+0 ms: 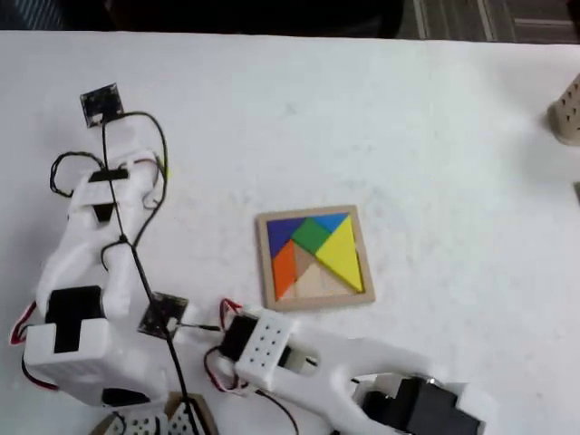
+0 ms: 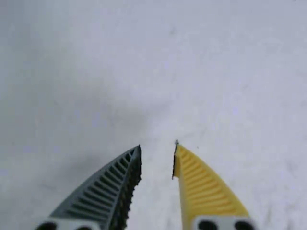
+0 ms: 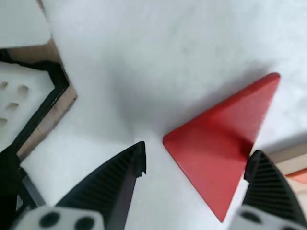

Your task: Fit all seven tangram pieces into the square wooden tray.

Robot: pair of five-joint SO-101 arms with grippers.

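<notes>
The square wooden tray [image 1: 265, 263] lies mid-table and holds blue [image 1: 283, 229], green [image 1: 313, 236], yellow [image 1: 343, 252] and orange [image 1: 285, 265] pieces, with bare wood [image 1: 317, 281] in its near part. A red triangle [image 3: 218, 139] lies flat on the white table beside the tray's corner [image 3: 293, 155]. My right gripper [image 3: 196, 149] is open and low over the triangle, one black finger on either side. In the high view the right arm's wrist [image 1: 263, 344] covers that spot. My left gripper [image 2: 157, 160] is slightly open over bare table, holding nothing.
The left arm [image 1: 100, 263] stands at the table's left with black cables and small black boards [image 1: 101, 104]. A perforated cardboard base [image 3: 26, 91] lies close to the right gripper. A beige perforated object [image 1: 566, 113] sits at the far right edge.
</notes>
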